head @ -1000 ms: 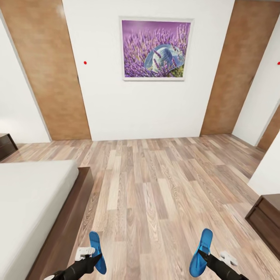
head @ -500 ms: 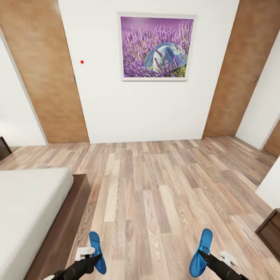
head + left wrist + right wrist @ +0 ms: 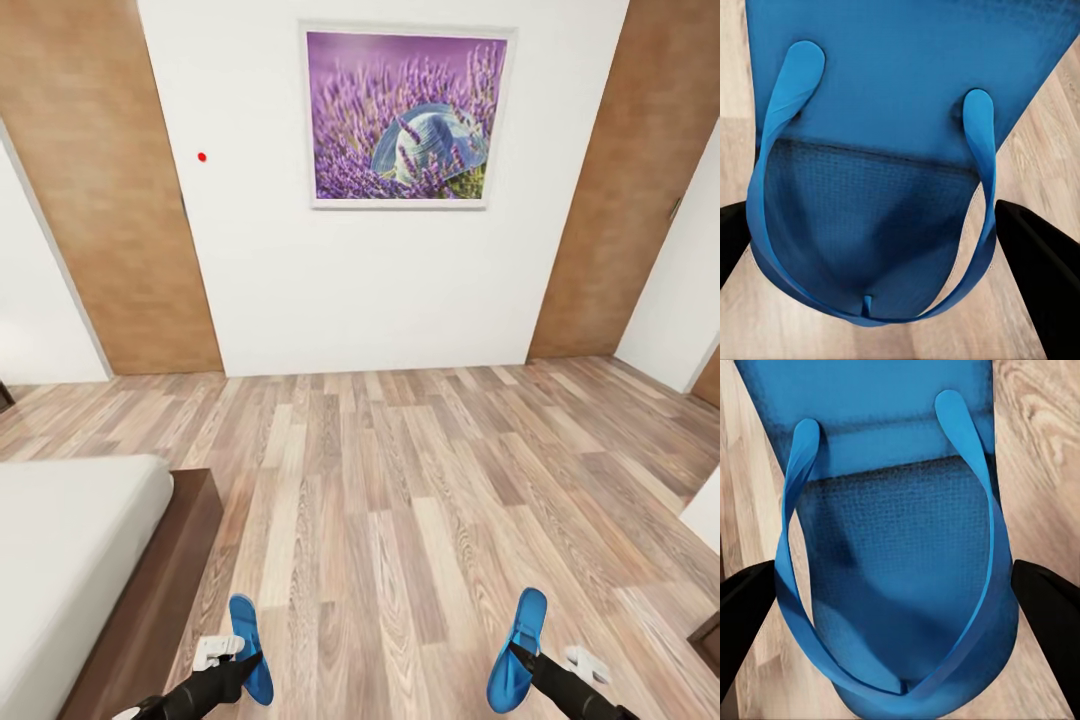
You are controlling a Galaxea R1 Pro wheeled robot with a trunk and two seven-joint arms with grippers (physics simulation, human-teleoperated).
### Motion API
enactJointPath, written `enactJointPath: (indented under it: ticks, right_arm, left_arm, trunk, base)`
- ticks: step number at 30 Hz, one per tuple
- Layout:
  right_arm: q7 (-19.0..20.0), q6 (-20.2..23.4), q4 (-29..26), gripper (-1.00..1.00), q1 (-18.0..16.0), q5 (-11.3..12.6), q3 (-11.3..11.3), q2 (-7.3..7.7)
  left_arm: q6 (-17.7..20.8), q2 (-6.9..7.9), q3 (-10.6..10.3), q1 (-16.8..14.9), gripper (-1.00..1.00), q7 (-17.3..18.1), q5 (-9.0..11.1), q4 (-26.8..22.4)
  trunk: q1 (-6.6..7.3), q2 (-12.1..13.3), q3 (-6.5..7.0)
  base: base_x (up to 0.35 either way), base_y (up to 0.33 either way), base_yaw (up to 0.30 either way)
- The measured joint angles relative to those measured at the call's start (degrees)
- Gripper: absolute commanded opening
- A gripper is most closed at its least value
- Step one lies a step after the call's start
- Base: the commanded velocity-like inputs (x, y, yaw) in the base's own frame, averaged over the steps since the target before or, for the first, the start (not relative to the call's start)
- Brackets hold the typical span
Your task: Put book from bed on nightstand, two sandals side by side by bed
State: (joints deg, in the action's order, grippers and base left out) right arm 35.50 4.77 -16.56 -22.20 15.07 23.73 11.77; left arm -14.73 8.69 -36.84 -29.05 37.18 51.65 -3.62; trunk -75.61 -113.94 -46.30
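Item 1: left gripper (image 3: 232, 660), clenched on 1 blue sandal (image 3: 251, 648); its black fingers (image 3: 1031, 281) flank the sole in the left wrist view.
Item 2: right gripper (image 3: 520, 660), clenched on the second sandal (image 3: 518, 648).
Item 3: bed (image 3: 70, 560), near left, off-white mattress on a dark frame.
Item 4: plank floor (image 3: 400, 480), then the far wall with a lavender picture (image 3: 403, 118).
Handling: carry both sandals level, lower them parallel just beside the bed frame, and only then let go.
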Motion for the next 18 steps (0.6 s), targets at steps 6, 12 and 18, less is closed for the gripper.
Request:
enactJointPath:
  ticks: [6,12,18]
  right_arm:
    - [0.0,0.0,0.0,-1.00,0.0,0.0,0.0,-0.07]
    - [0.0,0.0,0.0,-1.00,0.0,0.0,0.0,-0.08]
    - [0.0,0.0,0.0,-1.00,0.0,0.0,0.0,-0.08]
  left_arm:
    - [0.0,0.00,0.0,0.0,-1.00,0.0,0.0,0.0]
    - [0.0,0.00,0.0,0.0,-1.00,0.0,0.0,0.0]
    - [0.0,0.00,0.0,0.0,-1.00,0.0,0.0,0.0]
  trunk:
    - [0.00,0.0,0.00]
    - [0.00,0.0,0.00]
    - [0.00,0.0,0.00]
  base:
    - [0.325,0.000,0.000]
    - [0.325,0.000,0.000]
    - [0.325,0.000,0.000]
